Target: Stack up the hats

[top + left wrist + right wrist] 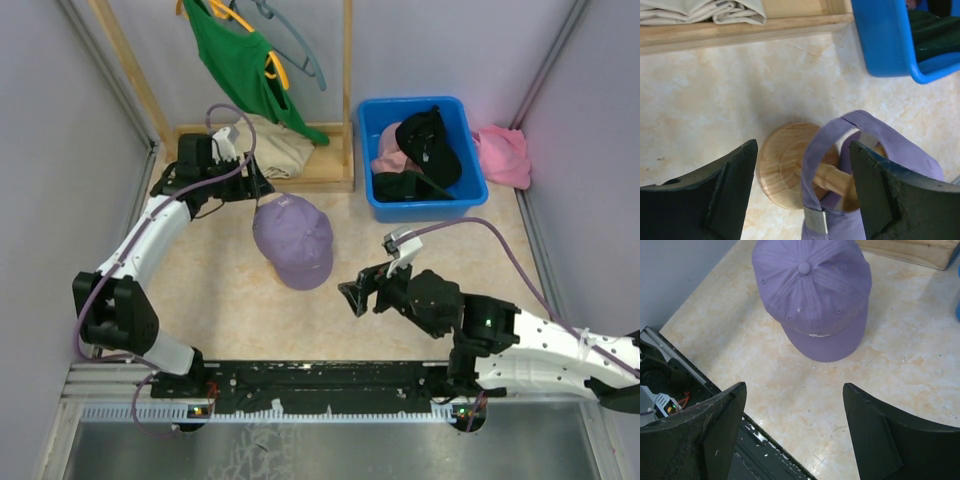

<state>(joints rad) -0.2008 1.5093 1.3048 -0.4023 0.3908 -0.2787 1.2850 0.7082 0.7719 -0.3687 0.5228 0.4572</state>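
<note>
Your right gripper hangs wide open and empty, with the lavender hat just ahead of its fingertips. Beyond it, your left gripper is spread open over that hat's back strap, clamping nothing. The other hats lie in the blue bin off to its right.

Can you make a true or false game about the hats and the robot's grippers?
1. The lavender cap sits on a wooden stand. True.
2. The blue bin is empty. False: black caps and a pink one lie in it.
3. The left gripper holds a black cap. False: it is open and holds nothing.
4. The right gripper is open. True.
5. A green shirt hangs up at the back. True.
</note>
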